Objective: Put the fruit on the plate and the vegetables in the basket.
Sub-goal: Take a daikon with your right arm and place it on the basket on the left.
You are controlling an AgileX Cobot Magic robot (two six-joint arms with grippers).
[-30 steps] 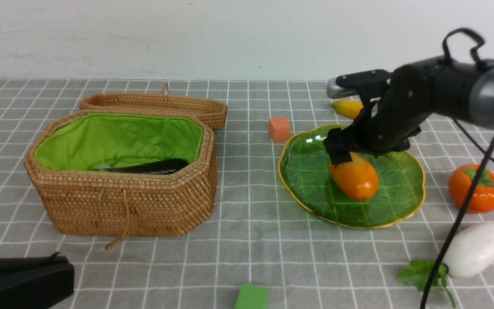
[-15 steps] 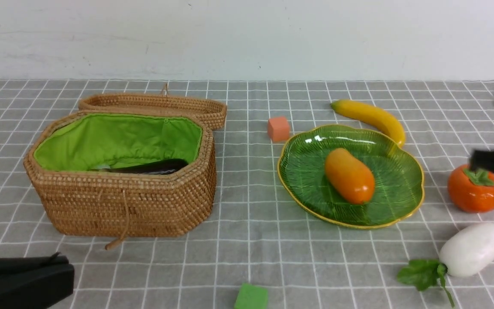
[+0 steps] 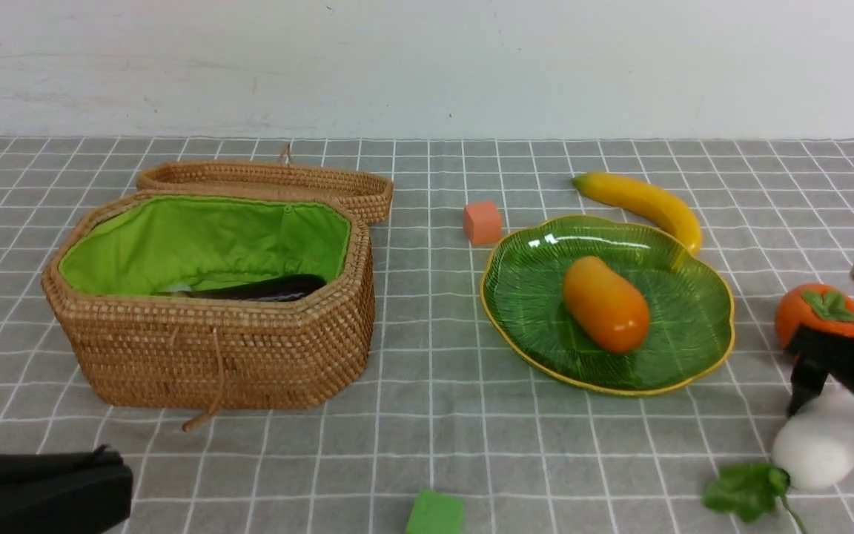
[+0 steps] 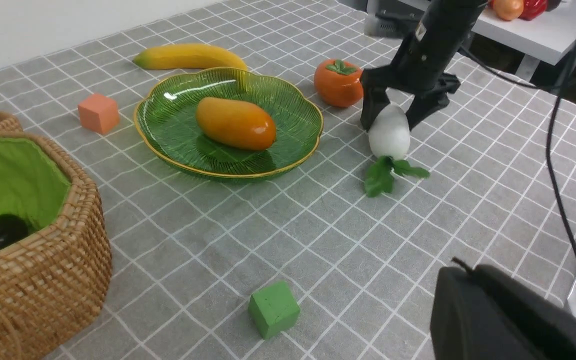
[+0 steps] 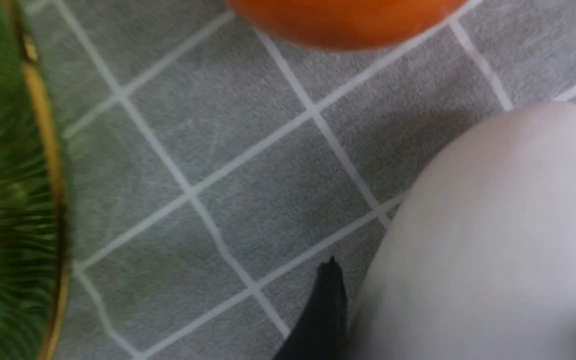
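An orange-yellow mango [image 3: 605, 304] lies on the green leaf-shaped plate [image 3: 531, 289]. The banana [image 3: 642, 202] rests on the cloth just behind the plate, and the persimmon [image 3: 816, 311] stands to the plate's right. In front of the persimmon the white radish [image 3: 820, 445] lies on the cloth. My right gripper [image 4: 393, 112] is open, with its fingers down on either side of the radish's rounded end. The wicker basket [image 3: 212, 348] stands open at the left with the dark eggplant [image 3: 264, 288] inside. My left gripper [image 3: 101, 475] is shut and empty at the near left.
The basket's lid [image 3: 271, 182] lies open behind it. An orange cube [image 3: 482, 222] sits behind the plate's left side, and a green cube [image 3: 434, 513] sits near the front edge. A shelf with other toys [image 4: 518, 7] stands beyond the table's right side.
My right gripper let go of the mango on the plate, swung right and came down around the radish. The radish and its leaves shifted slightly. The left arm stayed put.
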